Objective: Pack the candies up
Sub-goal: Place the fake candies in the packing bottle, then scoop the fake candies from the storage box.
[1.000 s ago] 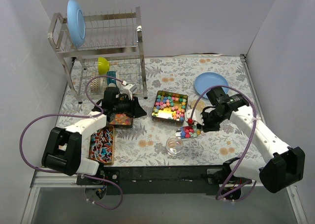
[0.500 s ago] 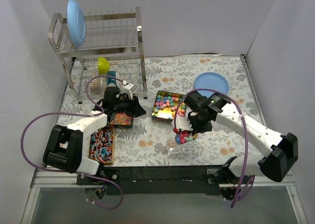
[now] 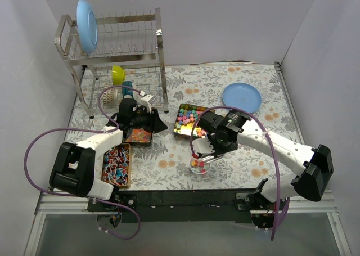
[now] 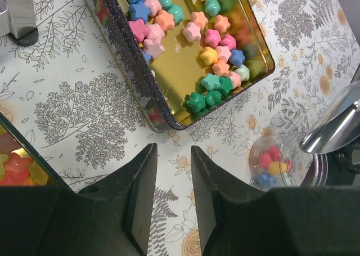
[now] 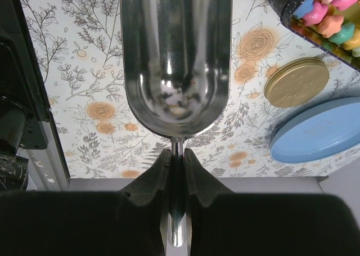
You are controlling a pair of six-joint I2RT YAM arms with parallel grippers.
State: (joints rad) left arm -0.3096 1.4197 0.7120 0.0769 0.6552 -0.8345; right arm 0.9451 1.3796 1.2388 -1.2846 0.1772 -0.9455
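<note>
Star-shaped candies in mixed bright colours lie in an open gold tin; they also show in the left wrist view. A small clear jar in front of the tin holds a few candies. My right gripper is shut on the handle of a metal scoop, which is tipped over the jar and looks empty. My left gripper hovers left of the tin, its jaws a little apart with nothing between them.
A dish rack with a blue plate and a yellow cup stands at the back left. A tin of wrapped sweets and a small tin lie left. A blue plate and a gold lid lie right.
My right arm moved slightly left with the loaded scoop at the jar and tipped it. Candies now sit in the jar. The left arm has not moved.
</note>
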